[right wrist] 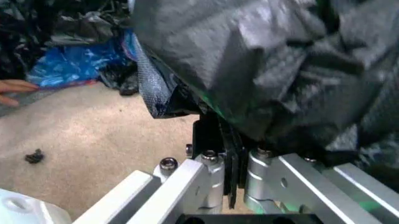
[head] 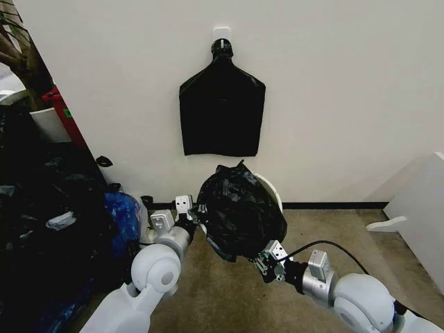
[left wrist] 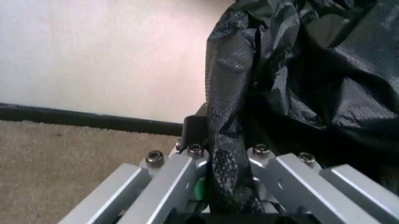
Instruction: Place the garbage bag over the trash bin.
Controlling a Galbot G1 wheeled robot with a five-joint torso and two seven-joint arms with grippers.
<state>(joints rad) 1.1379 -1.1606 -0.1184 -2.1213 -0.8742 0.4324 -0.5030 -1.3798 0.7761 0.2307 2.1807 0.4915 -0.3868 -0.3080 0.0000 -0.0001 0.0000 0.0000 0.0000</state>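
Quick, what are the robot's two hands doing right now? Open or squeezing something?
Left gripper: shut on the garbage bag, pinching its edge.
Right gripper: shut on the garbage bag's other side.

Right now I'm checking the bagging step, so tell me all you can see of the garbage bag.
The garbage bag is thin, glossy black plastic, crinkled and billowing. It drapes over the trash bin, whose cream rim peeks out behind it. The left gripper pinches one edge, the right gripper the opposite lower edge, away from the wall.
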